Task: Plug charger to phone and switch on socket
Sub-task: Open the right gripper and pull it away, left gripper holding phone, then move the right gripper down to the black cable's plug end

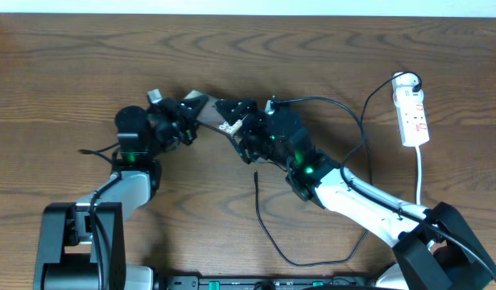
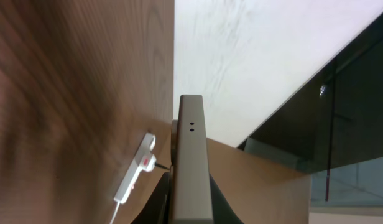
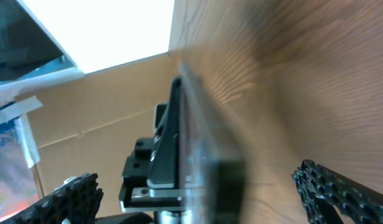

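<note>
Phone (image 1: 206, 113) mid-table, pinched in left gripper (image 1: 188, 113), right gripper (image 1: 236, 127) fingers spread wide around its other end, charger (image 1: 258, 197) tip lying loose nearby, socket (image 1: 413, 109) far right.

Left arm (image 1: 131, 189): white forearm link, black wrist housing, green LED lit, black base block. Right arm (image 1: 369, 205): same build, black cable alongside. Right jaws carry black, dimpled pads (image 3: 331, 186).

We see the phone (image 3: 198, 137) edge-on and blurred, between the wide-spread fingers (image 3: 344, 193) of our right gripper (image 3: 207, 193), wooden tabletop (image 3: 303, 68) behind.
</note>
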Controlling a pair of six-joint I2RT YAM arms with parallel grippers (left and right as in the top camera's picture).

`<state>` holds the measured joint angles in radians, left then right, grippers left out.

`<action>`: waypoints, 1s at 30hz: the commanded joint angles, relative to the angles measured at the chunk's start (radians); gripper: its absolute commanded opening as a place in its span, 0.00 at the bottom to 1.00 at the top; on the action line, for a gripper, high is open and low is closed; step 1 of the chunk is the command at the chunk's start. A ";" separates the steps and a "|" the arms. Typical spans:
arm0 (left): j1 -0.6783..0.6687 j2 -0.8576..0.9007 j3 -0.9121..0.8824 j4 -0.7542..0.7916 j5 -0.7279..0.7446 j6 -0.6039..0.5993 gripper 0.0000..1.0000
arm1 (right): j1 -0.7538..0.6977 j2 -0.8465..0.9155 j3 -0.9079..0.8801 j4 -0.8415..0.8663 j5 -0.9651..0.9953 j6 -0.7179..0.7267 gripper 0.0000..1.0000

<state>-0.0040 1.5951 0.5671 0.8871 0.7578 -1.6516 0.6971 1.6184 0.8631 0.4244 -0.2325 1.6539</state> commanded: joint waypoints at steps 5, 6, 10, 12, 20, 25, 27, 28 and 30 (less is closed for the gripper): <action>0.162 -0.008 0.005 0.013 0.164 0.121 0.08 | -0.083 -0.009 0.016 -0.077 -0.094 -0.108 0.99; 0.185 -0.008 0.005 0.013 0.192 0.135 0.07 | -0.092 -0.009 0.016 -0.085 -0.103 -0.120 0.99; 0.260 -0.008 0.005 0.014 0.308 0.215 0.07 | -0.127 -0.009 0.016 -0.112 -0.127 -0.216 0.99; 0.311 -0.008 0.005 0.013 0.401 0.282 0.07 | -0.144 -0.009 0.016 -0.132 -0.148 -0.314 0.99; 0.422 -0.007 0.042 0.103 0.754 0.436 0.08 | -0.191 -0.009 0.048 -0.275 -0.178 -0.679 0.89; 0.425 -0.007 0.094 0.103 0.815 0.441 0.08 | -0.220 -0.009 0.239 -0.651 -0.166 -0.864 0.91; 0.425 -0.007 0.097 0.103 0.815 0.453 0.07 | -0.220 -0.009 0.323 -0.815 -0.149 -0.922 0.94; 0.425 -0.007 0.097 0.103 0.815 0.463 0.07 | -0.218 -0.009 0.350 -0.877 -0.142 -0.940 0.95; 0.425 -0.007 0.097 0.103 0.815 0.477 0.07 | -0.215 -0.009 0.388 -1.034 -0.114 -0.972 0.96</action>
<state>0.4156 1.5951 0.6384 0.9794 1.5330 -1.2110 0.4793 1.6165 1.2076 -0.5171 -0.3836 0.7815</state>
